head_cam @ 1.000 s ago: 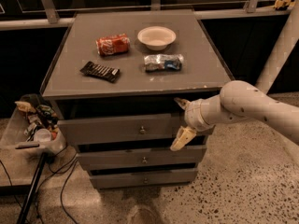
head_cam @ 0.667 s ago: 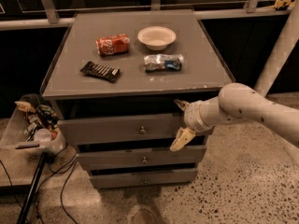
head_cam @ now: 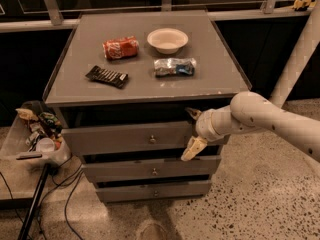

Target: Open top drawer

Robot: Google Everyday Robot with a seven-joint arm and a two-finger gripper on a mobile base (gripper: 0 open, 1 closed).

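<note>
Top drawer: the wide grey wooden top drawer sits directly under the tabletop, with a small round metal knob at its centre and a dark gap above its upper edge.
Tool: the cream two-finger tool is at the right end of the drawer front. Its fingers are spread apart, one above the front's edge and one below.
Lower drawers: two narrower grey drawers underneath.
Tabletop: a crushed red can, white bowl, black wrapped bar and silver-blue packet.
Left: a clear bin of clutter.
</note>
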